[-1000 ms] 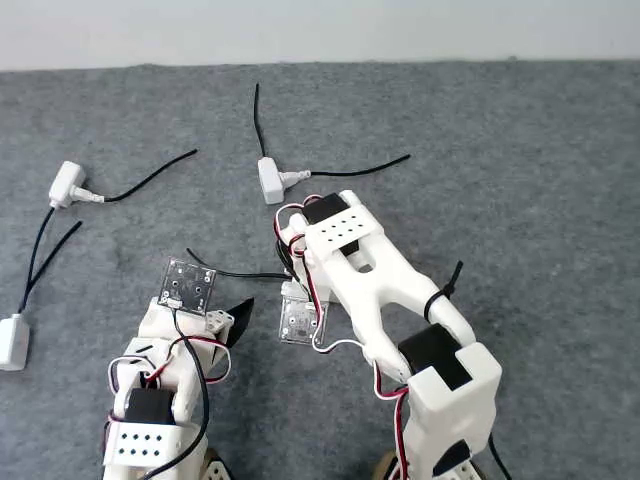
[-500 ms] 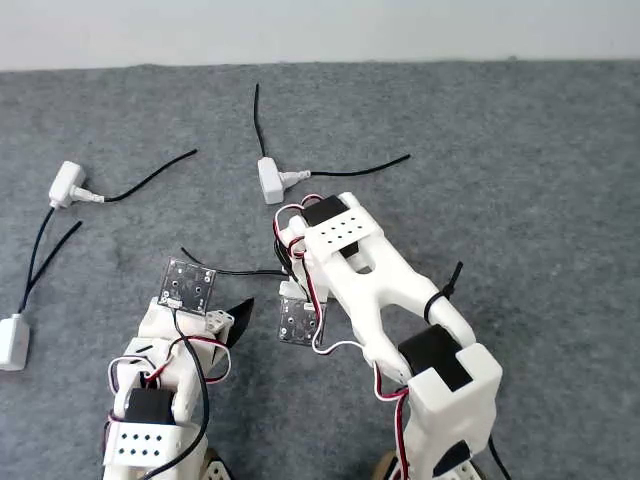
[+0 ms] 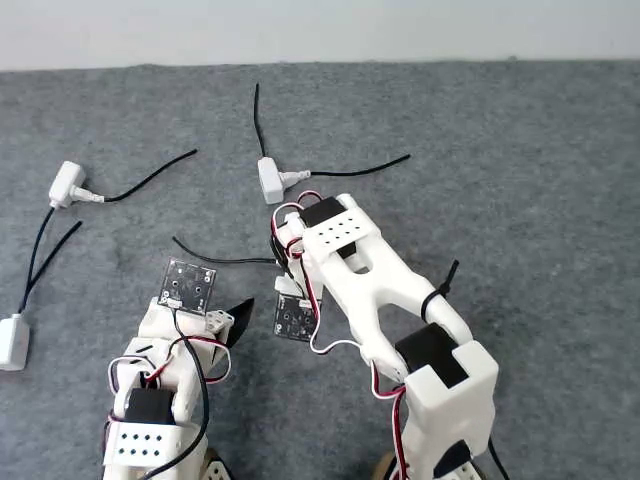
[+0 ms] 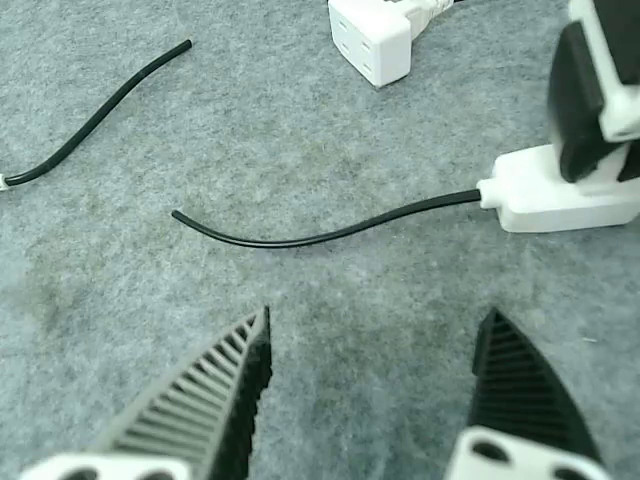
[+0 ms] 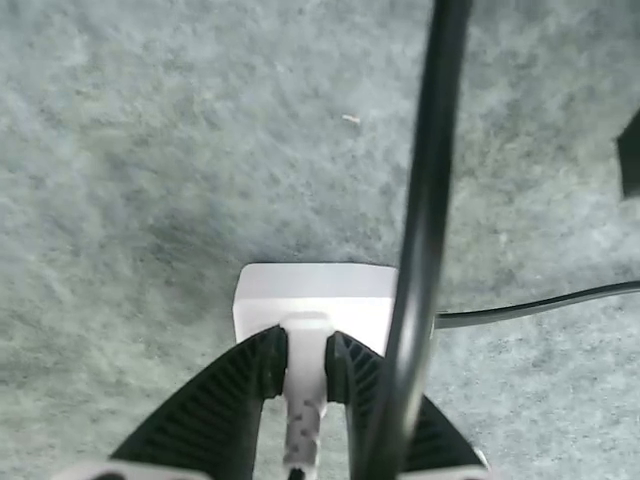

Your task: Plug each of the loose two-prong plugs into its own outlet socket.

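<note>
Plug: white, its neck clenched between the right fingers, body just past their tips.
Left fingers: spread, holding nothing, at 8 o'clock of the plug.
Count: four white pieces on the worktop. One is the held plug, the socket block is at 12 o'clock, and the corded piece and far block are toward 9 o'clock.

Rough, matt grey carpet-like cloth lies beneath a smooth white plastic plug and outlet socket, a faintly glossy black rubbery cord, and the matt black, ribbed plastic fingers of the left gripper.
</note>
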`<state>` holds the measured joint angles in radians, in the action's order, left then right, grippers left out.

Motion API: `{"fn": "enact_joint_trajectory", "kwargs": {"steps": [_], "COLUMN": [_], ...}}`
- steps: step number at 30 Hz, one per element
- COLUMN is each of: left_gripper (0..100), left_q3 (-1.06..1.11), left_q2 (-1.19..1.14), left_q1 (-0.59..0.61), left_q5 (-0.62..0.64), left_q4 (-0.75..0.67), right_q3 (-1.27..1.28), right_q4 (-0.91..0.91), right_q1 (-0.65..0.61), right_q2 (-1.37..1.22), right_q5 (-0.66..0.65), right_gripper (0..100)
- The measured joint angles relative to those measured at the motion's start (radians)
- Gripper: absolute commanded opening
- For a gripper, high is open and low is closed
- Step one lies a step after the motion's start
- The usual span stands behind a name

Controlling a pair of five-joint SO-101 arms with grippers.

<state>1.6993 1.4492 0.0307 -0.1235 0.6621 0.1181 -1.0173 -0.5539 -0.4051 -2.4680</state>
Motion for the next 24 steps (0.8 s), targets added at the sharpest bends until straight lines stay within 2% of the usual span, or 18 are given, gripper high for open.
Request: {"fn": "enact_joint_trajectory", "kwargs": {"steps": [24], "left_gripper": [32], "left_q3": [0.0], "left_q2": [0.0], "left_q1": [0.0], "left_q5": [0.0], "left_q4": [0.0], "right_q3": [-0.028], "right_q4": [0.005], "right_q1": [0.0], "right_q2": [-0.02], "right_q5": [0.0], "right_gripper": [0.9]}}
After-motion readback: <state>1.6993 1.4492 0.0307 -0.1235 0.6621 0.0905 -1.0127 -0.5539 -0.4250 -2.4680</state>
